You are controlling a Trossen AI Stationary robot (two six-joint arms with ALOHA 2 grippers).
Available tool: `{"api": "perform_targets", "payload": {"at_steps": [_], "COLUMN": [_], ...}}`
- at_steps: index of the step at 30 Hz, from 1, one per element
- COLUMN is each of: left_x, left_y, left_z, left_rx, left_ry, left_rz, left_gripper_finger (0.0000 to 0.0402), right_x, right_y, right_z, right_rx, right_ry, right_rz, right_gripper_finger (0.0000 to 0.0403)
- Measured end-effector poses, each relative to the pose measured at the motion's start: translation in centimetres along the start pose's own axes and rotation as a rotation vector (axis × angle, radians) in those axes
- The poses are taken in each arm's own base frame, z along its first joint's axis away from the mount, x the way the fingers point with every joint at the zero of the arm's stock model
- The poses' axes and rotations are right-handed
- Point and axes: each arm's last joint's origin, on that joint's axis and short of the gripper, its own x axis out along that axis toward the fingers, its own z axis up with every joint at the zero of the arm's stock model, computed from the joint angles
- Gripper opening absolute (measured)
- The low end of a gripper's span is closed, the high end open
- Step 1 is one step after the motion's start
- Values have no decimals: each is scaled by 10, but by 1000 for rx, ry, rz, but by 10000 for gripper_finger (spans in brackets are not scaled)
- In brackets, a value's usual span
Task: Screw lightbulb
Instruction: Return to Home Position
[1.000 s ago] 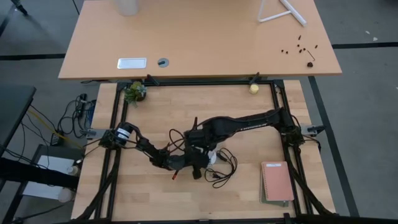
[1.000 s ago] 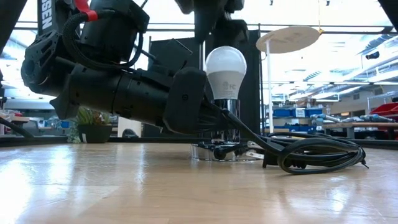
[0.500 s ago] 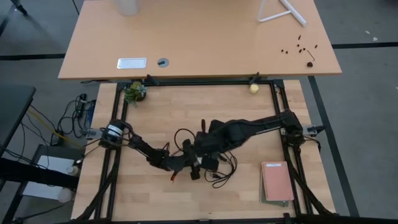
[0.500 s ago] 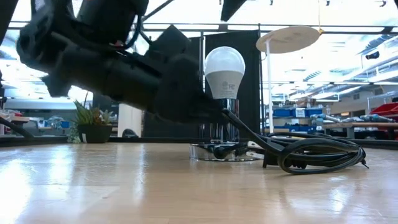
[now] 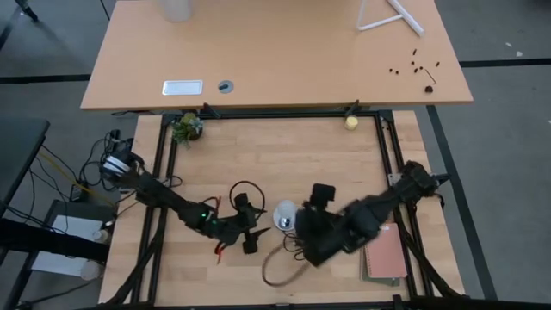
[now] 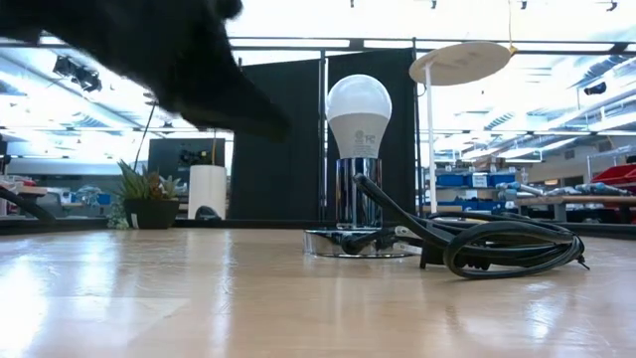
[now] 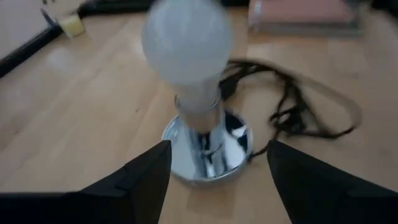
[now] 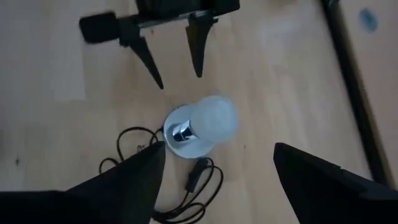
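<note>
Standing on the wooden table (image 6: 149, 298), lightbulb (image 6: 359, 114) before shelving (image 6: 556, 184).

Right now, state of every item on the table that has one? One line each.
lightbulb: upright, seated in the socket, nothing gripping it.
socket base: flat on the table.
black cord: loosely coiled beside the base.
left gripper: open, clear of the bulb.
right gripper: open, beside the bulb, not touching.
notebook: closed, lying flat.
</note>
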Motion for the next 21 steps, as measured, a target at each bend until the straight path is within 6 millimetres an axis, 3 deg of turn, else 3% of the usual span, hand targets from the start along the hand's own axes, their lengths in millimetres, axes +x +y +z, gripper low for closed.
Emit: {"api": "perform_targets", "payload": {"at_steps": [9, 16, 21], "left_x": [-52, -65, -65], "left_y": [-18, -26, -25], "left_z": [31, 35, 35], "left_rx": [18, 24, 17], "left_ry": [-224, -301, -304], "left_rz": [60, 170, 176], "left_gripper_finger": [247, 243, 243], "right_x": [-31, -13, 5], "right_y": [18, 12, -8], "right_z": [-23, -38, -51], "right_rx": [-129, -221, -197], "right_ry": [-114, -91, -131], "right_rz": [-71, -143, -117], "right_gripper_finger": [305, 305, 303]}}
